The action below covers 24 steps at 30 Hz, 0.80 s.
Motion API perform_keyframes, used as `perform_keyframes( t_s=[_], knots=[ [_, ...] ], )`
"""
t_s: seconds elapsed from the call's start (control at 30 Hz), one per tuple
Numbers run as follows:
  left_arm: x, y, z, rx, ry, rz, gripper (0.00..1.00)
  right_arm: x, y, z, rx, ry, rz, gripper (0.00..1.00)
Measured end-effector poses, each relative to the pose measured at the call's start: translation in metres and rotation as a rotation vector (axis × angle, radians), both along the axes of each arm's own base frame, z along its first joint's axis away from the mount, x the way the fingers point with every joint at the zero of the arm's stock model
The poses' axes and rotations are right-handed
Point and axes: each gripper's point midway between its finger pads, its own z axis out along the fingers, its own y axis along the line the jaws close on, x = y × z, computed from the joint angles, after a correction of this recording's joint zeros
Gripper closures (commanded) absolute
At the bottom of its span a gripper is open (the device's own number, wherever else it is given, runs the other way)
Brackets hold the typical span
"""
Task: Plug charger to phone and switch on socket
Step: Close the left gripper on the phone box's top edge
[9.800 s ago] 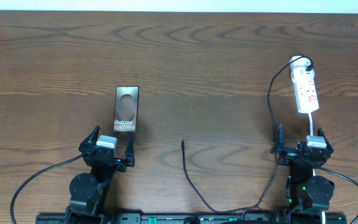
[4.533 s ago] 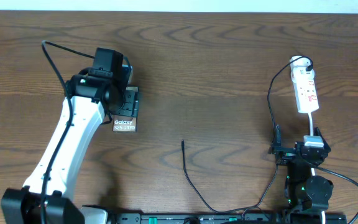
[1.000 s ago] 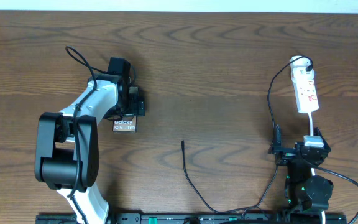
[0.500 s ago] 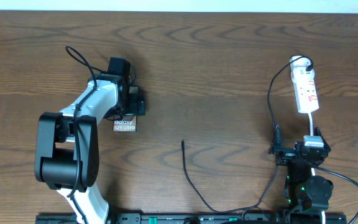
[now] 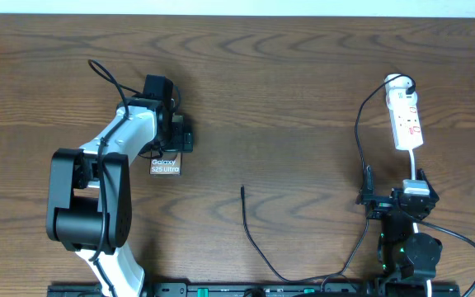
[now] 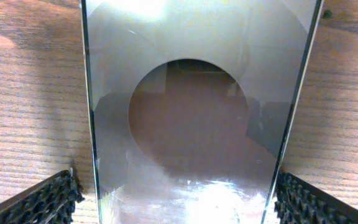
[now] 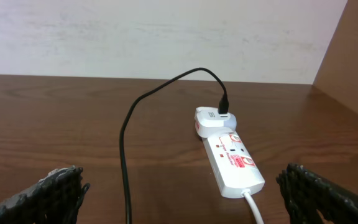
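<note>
The phone (image 5: 165,165) lies flat on the table, its upper half hidden under my left gripper (image 5: 180,136). In the left wrist view the glossy phone (image 6: 191,74) fills the frame between my left gripper's (image 6: 178,205) pads. The right pad meets its edge and a thin strip of wood shows at the left. The charger cable's small tip (image 5: 242,190) lies free mid-table. The cable (image 5: 359,132) runs up to its black plug (image 7: 224,106), seated in the far end of the white socket (image 5: 405,115). My right gripper (image 5: 396,200) is open and empty, near the socket (image 7: 232,155).
The socket's white cord (image 5: 416,165) runs down towards the right arm's base. The charger cable loops along the table's front edge (image 5: 287,279). A pale wall (image 7: 166,37) stands behind the table's far edge.
Since 9.8 s ago my left arm has reached out from its rest pose and come down over the phone. Nothing has moved in the last second. The right arm has stayed still.
</note>
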Motion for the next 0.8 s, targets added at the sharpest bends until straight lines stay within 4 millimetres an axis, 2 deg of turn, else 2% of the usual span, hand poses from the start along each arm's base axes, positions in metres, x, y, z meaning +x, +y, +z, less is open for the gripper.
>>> perform_keyframes(
  t_s=[0.63,0.77,0.8],
  knots=[
    [-0.006,0.0,-0.0007,0.005,0.026,-0.046,0.02,0.0,0.0,0.0,0.0,0.0,0.0,0.01],
    [-0.0061,-0.0005,-0.0008,0.003,0.026,-0.053,0.16,0.0,0.0,0.0,0.0,0.0,0.0,0.01],
    [-0.0061,-0.0006,-0.0008,0.003,0.026,-0.058,0.16,0.0,0.0,0.0,0.0,0.0,0.0,0.0]
  ],
)
